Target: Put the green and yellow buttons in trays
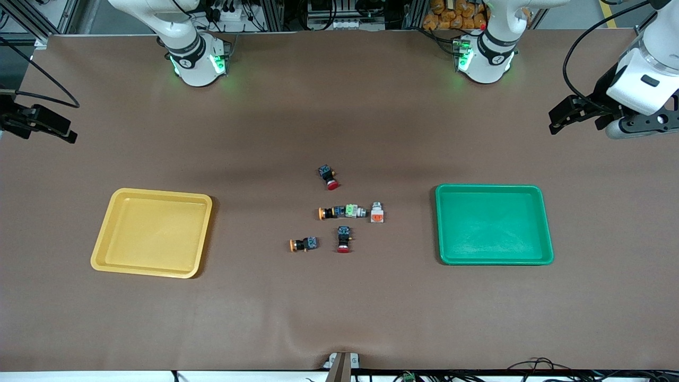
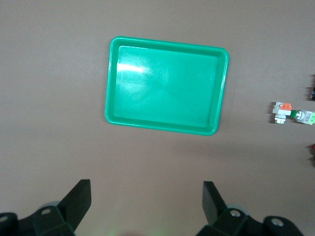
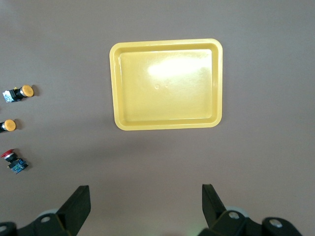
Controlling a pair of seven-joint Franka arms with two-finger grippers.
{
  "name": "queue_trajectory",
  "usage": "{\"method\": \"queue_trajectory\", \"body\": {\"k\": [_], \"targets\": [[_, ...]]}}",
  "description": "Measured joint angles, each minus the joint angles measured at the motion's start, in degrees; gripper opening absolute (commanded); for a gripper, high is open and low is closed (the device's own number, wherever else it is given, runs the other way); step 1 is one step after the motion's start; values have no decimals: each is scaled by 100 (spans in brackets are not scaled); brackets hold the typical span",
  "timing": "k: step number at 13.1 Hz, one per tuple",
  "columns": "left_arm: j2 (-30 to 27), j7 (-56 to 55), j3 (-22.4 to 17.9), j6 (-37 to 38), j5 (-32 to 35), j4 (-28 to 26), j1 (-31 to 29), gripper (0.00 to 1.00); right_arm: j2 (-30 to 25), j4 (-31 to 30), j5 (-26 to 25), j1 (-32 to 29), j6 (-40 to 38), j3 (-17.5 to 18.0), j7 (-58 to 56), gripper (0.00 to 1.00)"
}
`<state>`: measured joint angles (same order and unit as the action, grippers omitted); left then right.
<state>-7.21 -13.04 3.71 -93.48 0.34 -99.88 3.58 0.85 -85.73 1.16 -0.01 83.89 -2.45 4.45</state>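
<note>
Several small buttons lie mid-tabletop between the empty yellow tray and green tray. They look light, rigid and smooth; grip the body sides. Left hand and right hand wait high, fingers apart, holding nothing.

In the front view the right gripper is cut off by the edge at the right arm's end of the table, so only part of its dark body shows, and the left gripper hangs inside the picture at the left arm's end. In the left wrist view the green button runs off the edge, and two dark specks near it are too cropped to name. The buttons' details in the front view are too small to read.
</note>
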Motion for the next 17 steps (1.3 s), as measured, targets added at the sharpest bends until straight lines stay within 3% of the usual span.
{"method": "queue_trajectory", "body": {"k": [6,11,17], "targets": [[336,0,-1,227,1,425,-18,100,38,0,0,8,0,20,0,100],[454,-69,86,336,0,468,32,100,155,-1,4,120,0,32,0,100],[1085,-603,619,-67,-2,333,122,100,669,-4,10,626,417,41,9,100]]}}
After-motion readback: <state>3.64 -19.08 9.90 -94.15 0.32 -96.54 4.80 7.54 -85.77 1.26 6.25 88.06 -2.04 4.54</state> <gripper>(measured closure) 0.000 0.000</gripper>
